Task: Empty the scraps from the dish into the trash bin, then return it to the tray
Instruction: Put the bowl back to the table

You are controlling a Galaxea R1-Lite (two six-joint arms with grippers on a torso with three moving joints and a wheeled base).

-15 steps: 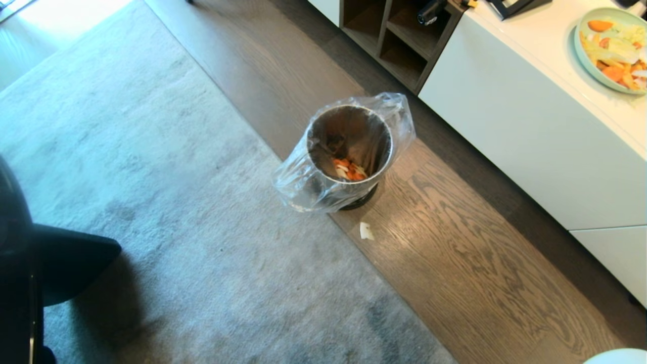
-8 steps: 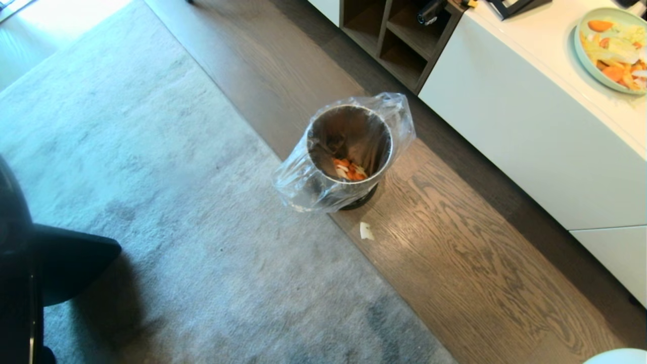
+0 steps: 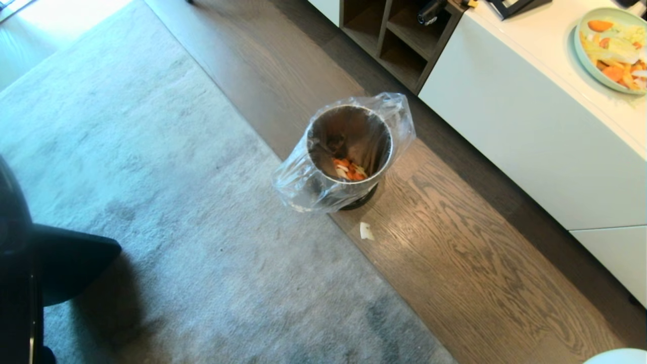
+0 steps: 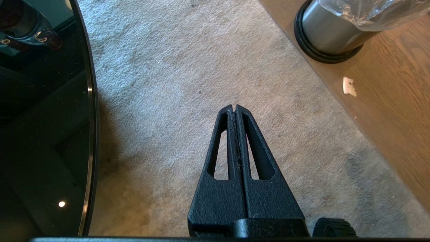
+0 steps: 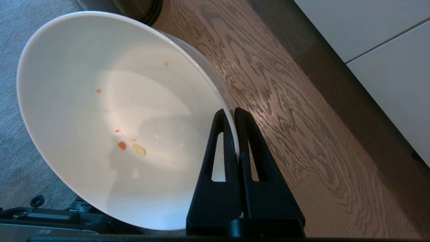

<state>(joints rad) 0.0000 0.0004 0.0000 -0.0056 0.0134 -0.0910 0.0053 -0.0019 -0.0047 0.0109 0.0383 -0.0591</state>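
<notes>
Right gripper: black fingers pinched shut on the rim of the plain white glossy deep bowl, one inside the wall and one outside.
Dish: held tilted above the wood floor; only a few crumbs cling inside, so tipping looks finished.
Scraps: orange and pale pieces at the bottom of the brushed-steel cylindrical trash bin, inside its clear liner bag.
Stray piece: pale bit on the floor just beside the bin's base.
Left gripper: closed on nothing, above the grey carpet.
Tray: not in view.
Edges and room: glossy round black tabletop on the left, white cabinet on the right; open floor between.
</notes>
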